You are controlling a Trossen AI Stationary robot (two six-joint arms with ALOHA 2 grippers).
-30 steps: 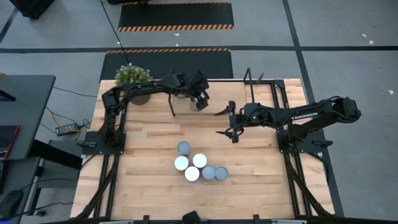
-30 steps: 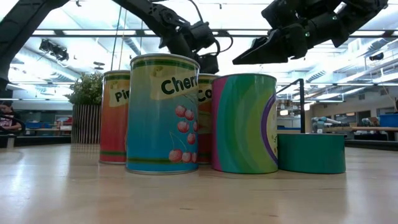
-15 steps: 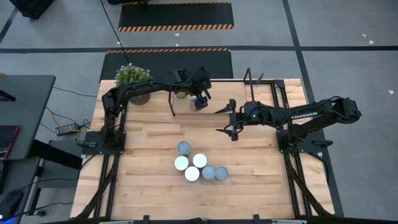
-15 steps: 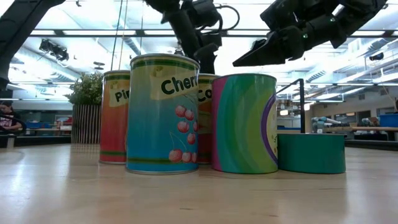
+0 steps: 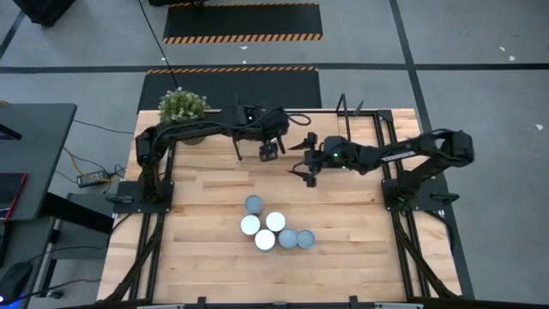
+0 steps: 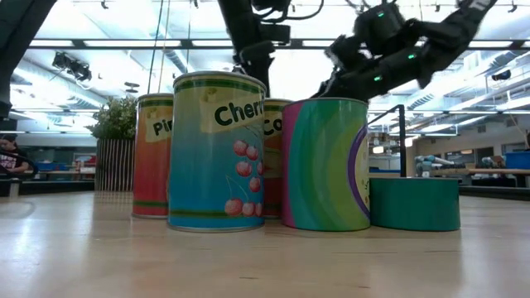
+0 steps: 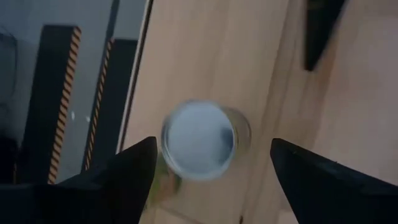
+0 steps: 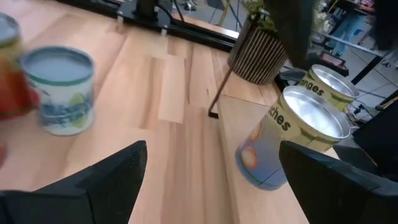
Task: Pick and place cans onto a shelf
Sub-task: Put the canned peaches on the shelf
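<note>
Several cans [image 5: 274, 221] with pale tops stand in a cluster on the table's near middle; they also show in the low view [image 6: 217, 149]. The shelf [image 5: 330, 127] stands at the far side. Two cans [image 8: 292, 137] [image 8: 329, 81] stand on its left end. My left gripper [image 5: 269, 150] is open above one of them, a white-topped can [image 7: 199, 140], with its fingers on either side and clear of it. My right gripper [image 5: 302, 163] is open and empty just right of the left gripper, facing the shelf's cans.
A potted plant [image 5: 182, 107] stands at the far left corner, beside the shelf's left end frame [image 5: 238, 142]. Some cans of the table cluster [image 8: 59, 90] show at the left of my right wrist view. The arm bases stand at the table's left and right edges.
My left gripper has gone up and a little toward the near edge. My right gripper has gone toward the table's left, toward the cans on the shelf, and has turned. The cans on the table have kept still.
</note>
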